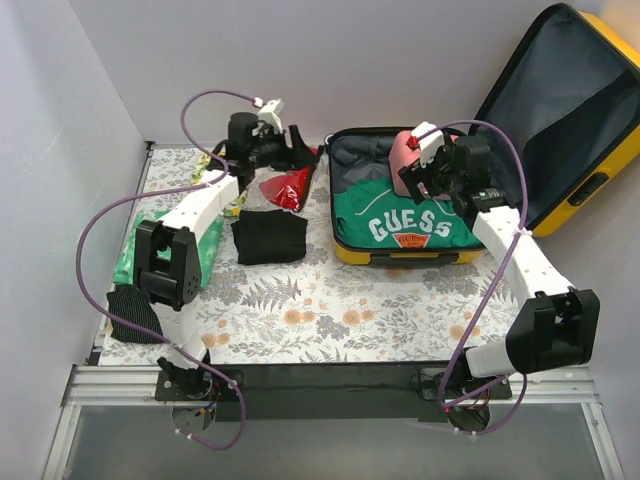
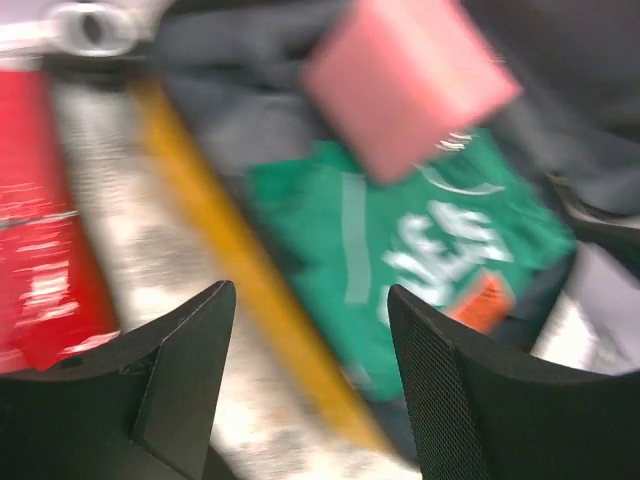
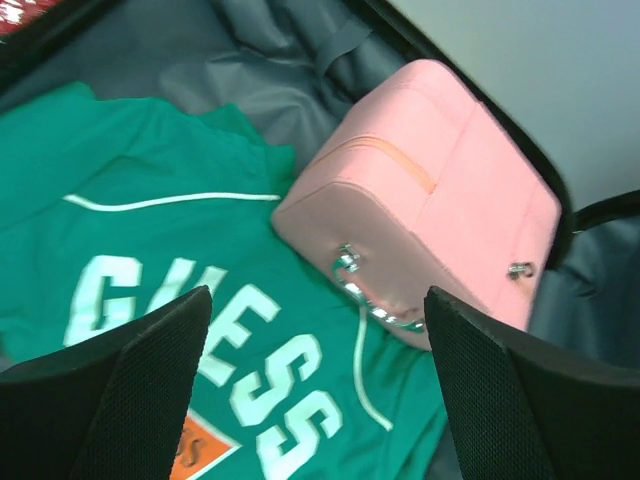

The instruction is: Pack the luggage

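The yellow luggage (image 1: 400,255) lies open at the back right, its lid (image 1: 560,110) raised. Inside lie a green GUESS shirt (image 1: 405,218) and a small pink case (image 1: 404,160). My right gripper (image 1: 425,172) is open and empty, hovering over the pink case (image 3: 430,200) and the shirt (image 3: 150,250). My left gripper (image 1: 295,150) is open and empty at the back, left of the luggage; its blurred view shows the yellow rim (image 2: 240,260), the shirt (image 2: 430,240), the pink case (image 2: 405,85) and a red packet (image 2: 35,220).
A red packet (image 1: 288,188) and a folded black garment (image 1: 268,238) lie on the floral cloth left of the luggage. A green package (image 1: 135,250) sits at the far left, with a black item (image 1: 130,312) below it. White walls close in on both sides.
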### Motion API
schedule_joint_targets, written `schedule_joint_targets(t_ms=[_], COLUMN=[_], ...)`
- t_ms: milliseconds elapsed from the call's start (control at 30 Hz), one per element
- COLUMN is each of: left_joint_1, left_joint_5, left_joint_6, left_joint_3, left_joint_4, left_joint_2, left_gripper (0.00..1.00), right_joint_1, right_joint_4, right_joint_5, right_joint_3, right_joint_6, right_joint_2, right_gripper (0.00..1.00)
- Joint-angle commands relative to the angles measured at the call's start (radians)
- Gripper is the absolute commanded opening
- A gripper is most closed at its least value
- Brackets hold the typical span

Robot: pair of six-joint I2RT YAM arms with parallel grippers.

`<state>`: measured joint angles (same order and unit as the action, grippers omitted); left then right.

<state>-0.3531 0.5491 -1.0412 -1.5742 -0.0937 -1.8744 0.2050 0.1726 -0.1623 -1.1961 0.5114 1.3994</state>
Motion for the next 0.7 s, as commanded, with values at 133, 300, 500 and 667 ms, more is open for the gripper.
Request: schedule_joint_targets(t_ms=[133,300,500,667], left_joint_1=[0.083,0.103,0.209,0.282], left_joint_5=[-0.012,0.015,-0.038,-0.17], left_joint_6=[0.272,0.375,0.415,0.481], left_joint_3=[0.02,0.129,0.028,-0.063], left_joint_4=[-0.202,-0.225,-0.304,-0.328], left_joint_2=[-0.049,0.029,-0.055,-0.143], left_gripper=[0.65,0.71,0.72,0.68], right_joint_1=[0.001,0.002,0.002,0.004], right_joint_4=[0.26,0.335,0.337,0.332], right_joint_5=[-0.114,-0.118,-0.121,-0.131], right_joint_3=[-0.073,-0.002,0.015,0.006], right_joint_6=[-0.145,-0.109,-0.117,-0.142], right_joint_2=[-0.045,-0.059,-0.085,-0.091], right_gripper=[0.91,0.89,0.9,0.88])
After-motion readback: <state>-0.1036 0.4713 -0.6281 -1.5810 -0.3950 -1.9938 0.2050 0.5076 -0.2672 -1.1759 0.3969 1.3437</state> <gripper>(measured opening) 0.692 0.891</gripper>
